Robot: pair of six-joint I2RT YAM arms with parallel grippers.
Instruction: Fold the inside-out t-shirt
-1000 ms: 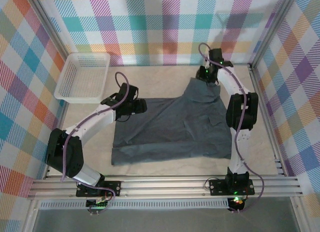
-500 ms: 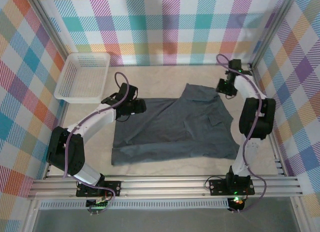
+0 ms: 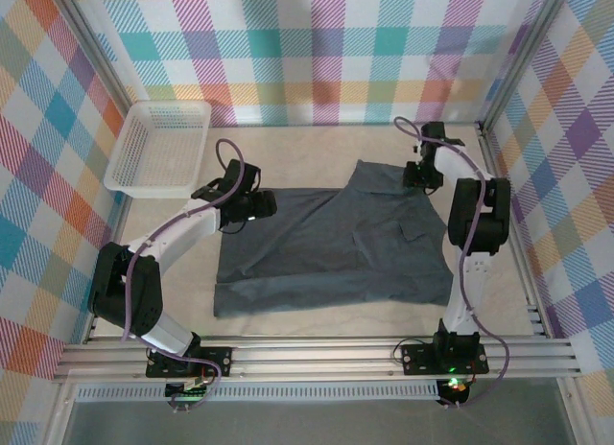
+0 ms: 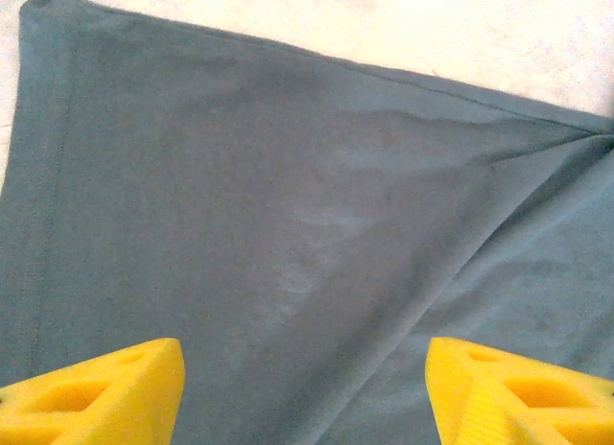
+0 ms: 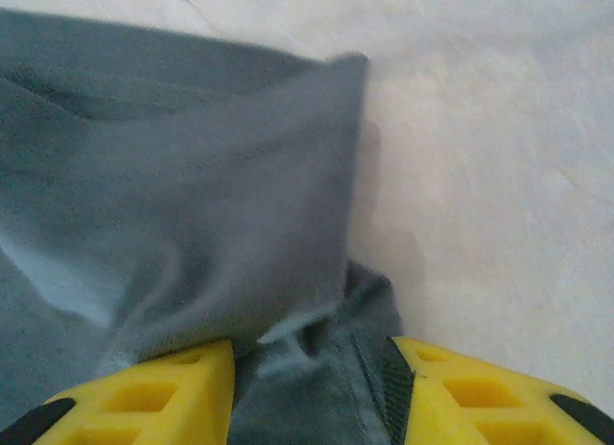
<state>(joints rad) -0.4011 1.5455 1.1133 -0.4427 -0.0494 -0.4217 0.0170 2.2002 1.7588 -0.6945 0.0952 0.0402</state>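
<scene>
Enclosure: plaid walls (image 3: 317, 42) in pastel checks on three sides, with aluminium rails (image 3: 317, 354) along the near edge. The table (image 3: 317, 143) is a pale cream, faintly marbled surface.

The inside-out t-shirt (image 3: 336, 239) lies mid-table, spread mostly flat. It is dark slate-grey, roughly rectangular, with its lower hem toward the left. Its far right corner rises into a peak toward the back wall. Diagonal creases run across the body. The left wrist view shows a stitched seam (image 4: 43, 176) along one edge and one layer folded over another.

A white mesh basket (image 3: 153, 186) sits at the far left corner, well apart from the shirt.

The left gripper (image 3: 264, 203) is over the shirt's far left corner. Its yellow fingers (image 4: 96, 387) are spread wide above flat cloth, released, with nothing between them.

The right gripper (image 3: 419, 176) is at the shirt's far right peak. Bunched fabric sits between its fingers (image 5: 144, 392), with a flap standing up ahead. I cannot tell whether the cloth is clamped or only straddled.

A small patch (image 3: 414, 231) sits on the shirt's right side.
</scene>
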